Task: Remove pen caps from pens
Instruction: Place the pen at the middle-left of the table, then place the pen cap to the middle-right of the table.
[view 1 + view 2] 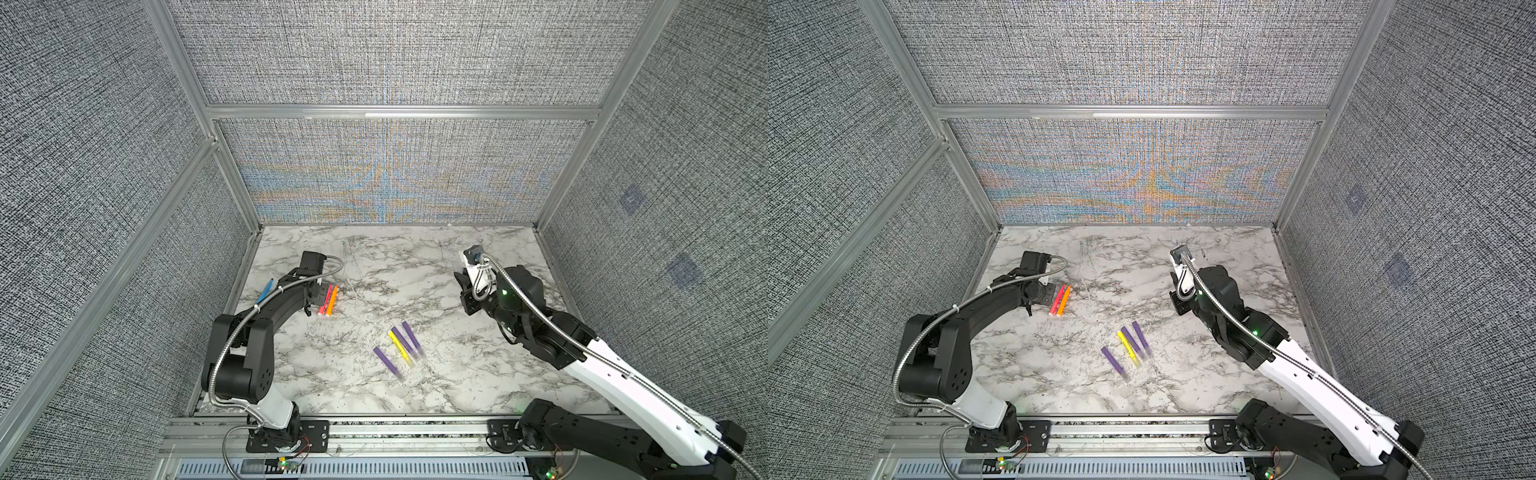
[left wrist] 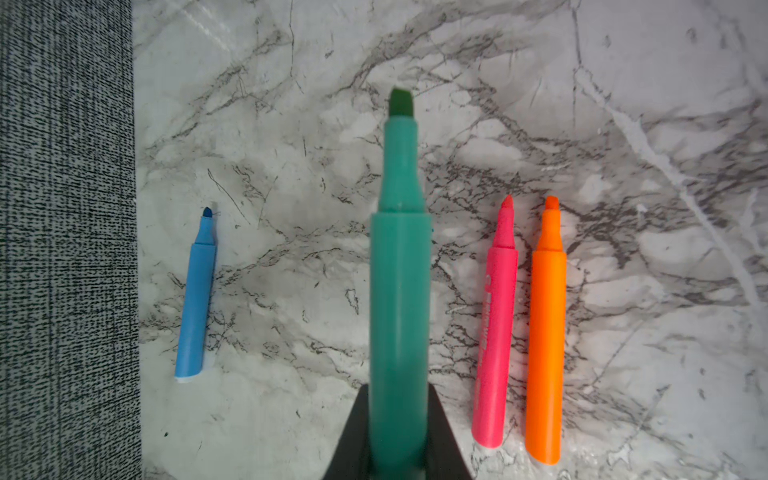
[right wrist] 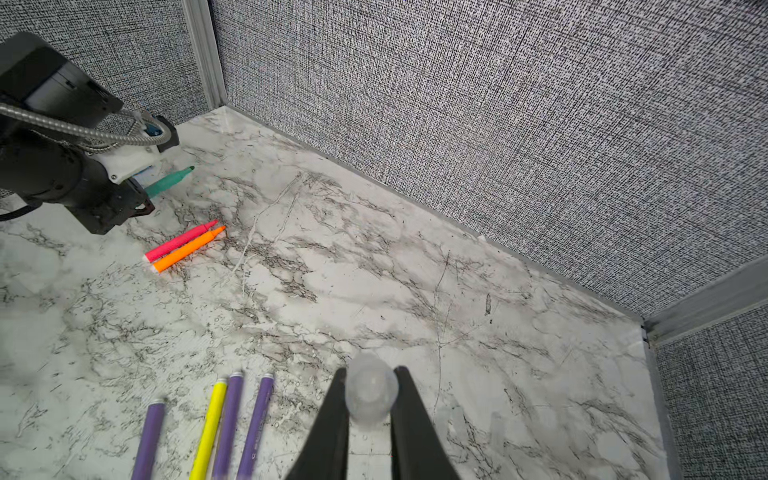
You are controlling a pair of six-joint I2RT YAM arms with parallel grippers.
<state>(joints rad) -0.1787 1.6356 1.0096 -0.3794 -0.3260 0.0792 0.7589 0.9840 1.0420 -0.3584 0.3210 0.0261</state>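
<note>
Grips uncapped teal pen in clenched left end effector above counter, between blue pen and pink pen with orange pen, presumably to join that uncapped row; pinches clear pen cap in right end effector, well apart, four capped pens waiting mid-counter.

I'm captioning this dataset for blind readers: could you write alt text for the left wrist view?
The left gripper is shut on an uncapped teal pen, held over a marble table. Below, a blue pen lies on one side by the fabric wall, a pink pen and an orange pen side by side on the other, all uncapped.
</note>
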